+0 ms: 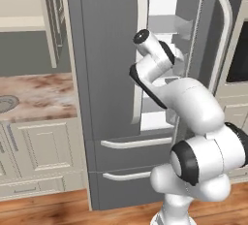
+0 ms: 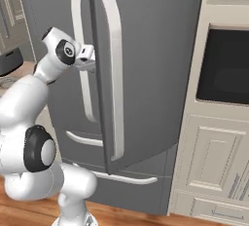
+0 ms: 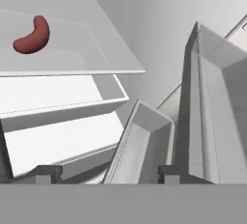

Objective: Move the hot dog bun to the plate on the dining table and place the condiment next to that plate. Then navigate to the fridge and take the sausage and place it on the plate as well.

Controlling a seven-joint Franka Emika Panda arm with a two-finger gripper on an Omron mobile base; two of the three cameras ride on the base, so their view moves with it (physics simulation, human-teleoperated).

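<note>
We are in a kitchen with a wood floor (image 1: 43, 209) and cream cabinets (image 1: 38, 151). Right in front of us stands the tall dark grey fridge (image 1: 106, 73). It has long curved silver handles (image 2: 113, 74). One door (image 2: 146, 64) is swung open, and we can see the white inside through the gap. To the left of the fridge there is a marbled countertop (image 1: 43, 93) on top of the cream cabinets. To the right there is a dark oven window (image 2: 226, 64) set in more cream cabinets.

Our white arm (image 1: 193, 122) reaches up into the open fridge. From the hand view we look inside at white shelves (image 3: 72, 63) and see-through bins (image 3: 144, 146) on the door. The small dark red sausage (image 3: 33, 36) is curved like a bean. It lies on a glass shelf, up in the far left corner of the hand view, well away from our claw (image 3: 104, 174). The two dark tips of the claw stand apart, with nothing between them. The claw holds nothing.
</note>
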